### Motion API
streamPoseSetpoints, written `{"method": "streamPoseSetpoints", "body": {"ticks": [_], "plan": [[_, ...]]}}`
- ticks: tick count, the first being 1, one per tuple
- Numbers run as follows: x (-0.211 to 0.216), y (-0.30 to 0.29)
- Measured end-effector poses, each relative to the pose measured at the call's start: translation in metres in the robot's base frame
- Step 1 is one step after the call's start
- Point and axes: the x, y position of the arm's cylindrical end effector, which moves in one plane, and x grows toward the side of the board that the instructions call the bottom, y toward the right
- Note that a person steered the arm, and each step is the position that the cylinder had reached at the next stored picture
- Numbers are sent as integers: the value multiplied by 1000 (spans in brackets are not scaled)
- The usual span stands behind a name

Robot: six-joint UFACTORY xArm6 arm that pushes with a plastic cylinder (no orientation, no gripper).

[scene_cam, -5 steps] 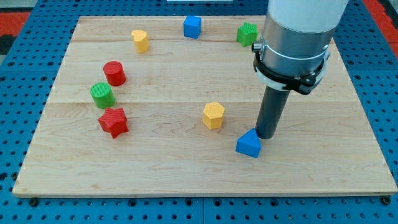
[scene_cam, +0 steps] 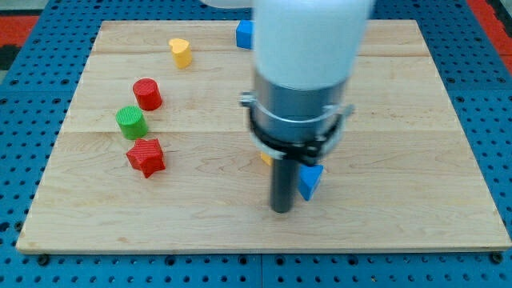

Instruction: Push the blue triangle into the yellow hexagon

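Tip [scene_cam: 281,210] shifted left, touching blue triangle [scene_cam: 310,181].

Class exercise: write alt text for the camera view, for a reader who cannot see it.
My tip rests on a wooden board just left of a blue triangle, the arm hiding most of the yellow hexagon.

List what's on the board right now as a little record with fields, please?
tip: on the board, just left of the blue triangle
yellow hexagon: mostly hidden behind the arm, only a sliver shows
left side: red cylinder, green cylinder, red star
top: yellow block, blue block partly hidden
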Motion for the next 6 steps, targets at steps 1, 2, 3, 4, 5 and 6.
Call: {"method": "streamPoseSetpoints", "body": {"ticks": [1,2,3,4,5,6], "plan": [[36,33],[29,114],[3,104],[-28,-1],[-26,-18],[-30,35]]}}
